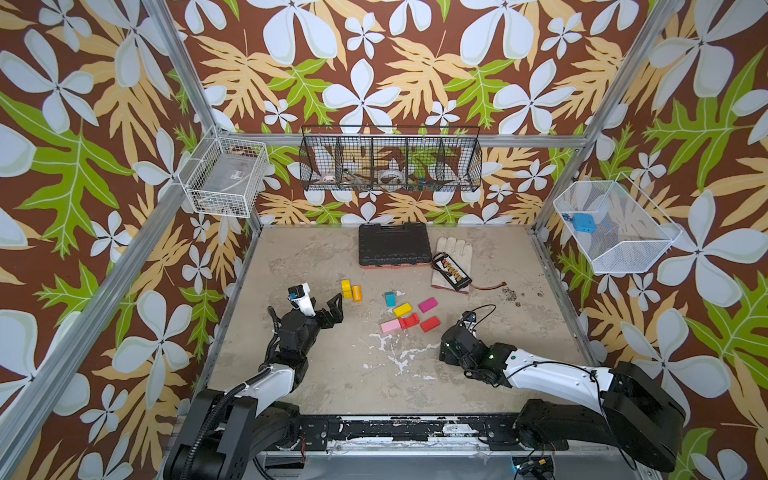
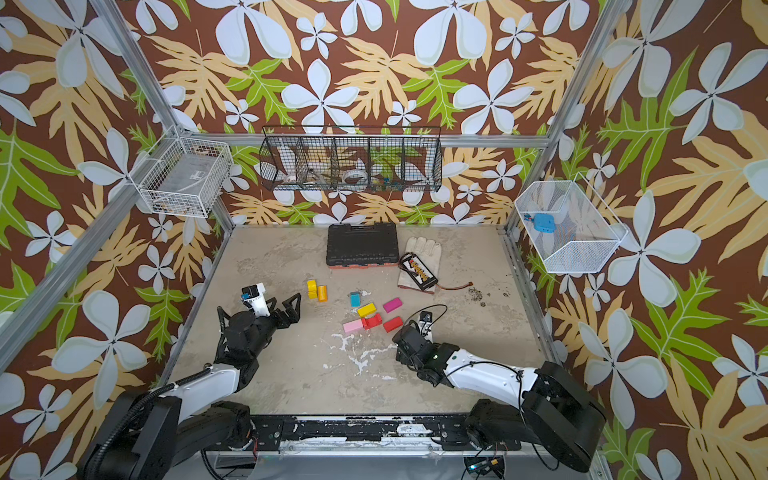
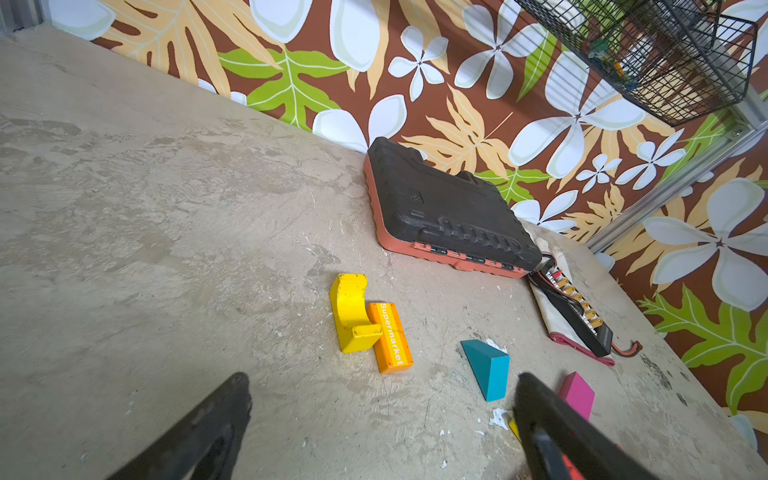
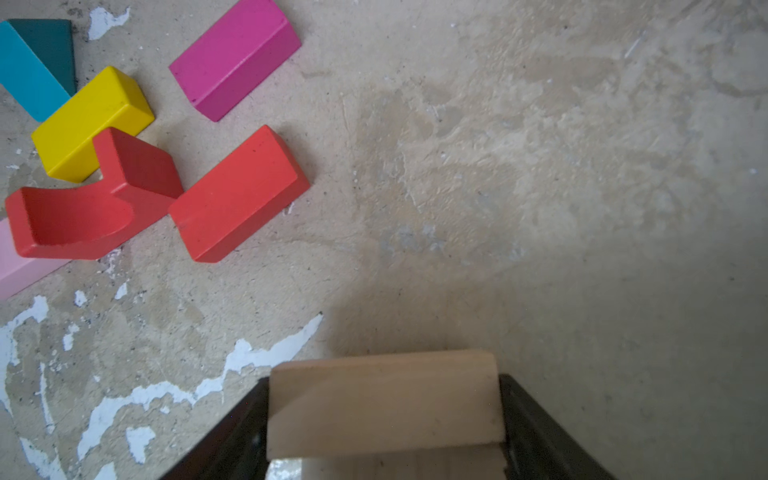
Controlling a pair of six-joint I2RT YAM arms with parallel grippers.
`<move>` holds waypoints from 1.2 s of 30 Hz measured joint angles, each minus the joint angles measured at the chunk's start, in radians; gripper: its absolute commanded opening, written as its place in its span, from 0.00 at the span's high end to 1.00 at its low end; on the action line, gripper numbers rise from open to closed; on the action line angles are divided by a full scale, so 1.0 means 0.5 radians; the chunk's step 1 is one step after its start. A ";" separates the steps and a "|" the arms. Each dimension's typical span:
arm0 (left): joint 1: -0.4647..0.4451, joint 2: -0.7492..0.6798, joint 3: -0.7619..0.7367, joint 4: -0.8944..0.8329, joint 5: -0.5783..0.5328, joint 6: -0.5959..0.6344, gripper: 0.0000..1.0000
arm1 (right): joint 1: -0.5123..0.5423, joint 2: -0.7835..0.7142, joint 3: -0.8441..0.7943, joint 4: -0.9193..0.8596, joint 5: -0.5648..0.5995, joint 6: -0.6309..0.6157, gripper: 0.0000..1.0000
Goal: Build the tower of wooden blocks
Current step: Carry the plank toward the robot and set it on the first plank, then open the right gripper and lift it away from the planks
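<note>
tabletop (image 4: pixel 540 166): rough, mottled, paint flaking. plank (image 4: pixel 382 407): bare matt wood. red block (image 4: pixel 241 195): smooth, painted. case (image 3: pixel 449 216): textured black plastic. glove (image 1: pixel 455 249): cloth.

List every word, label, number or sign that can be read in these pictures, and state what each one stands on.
"Supermarket": white letters along the orange rectangular wooden block, which lies against the yellow arch-shaped wooden block, in the left wrist view.
On the black-and-yellow battery pack: label print, too small to read.
On the black plastic tool case: a small moulded mark, too blurred to read.
Nothing else legible.
</note>
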 measured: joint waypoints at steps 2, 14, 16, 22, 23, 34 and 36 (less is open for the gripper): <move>0.000 0.005 0.003 0.000 -0.001 0.000 0.00 | 0.001 0.011 0.014 -0.008 0.007 0.000 0.15; 0.000 0.011 0.014 0.000 -0.001 0.008 0.00 | -0.001 -0.095 0.077 -0.112 0.142 -0.053 0.18; 0.000 0.011 0.014 0.000 -0.001 0.008 0.00 | -0.001 -0.045 0.154 -0.114 0.152 -0.105 0.12; 0.000 0.018 0.018 -0.001 -0.002 0.008 0.00 | -0.005 0.274 0.407 -0.134 0.199 -0.255 0.24; 0.000 0.018 0.018 -0.001 -0.002 0.008 0.00 | -0.008 0.323 0.436 -0.138 0.201 -0.277 0.28; -0.002 0.034 0.030 -0.003 -0.002 0.008 0.00 | -0.026 0.698 0.550 -0.148 0.131 -0.420 0.48; -0.002 0.037 0.031 -0.003 -0.002 0.008 0.00 | -0.026 0.681 0.507 -0.126 0.124 -0.414 0.50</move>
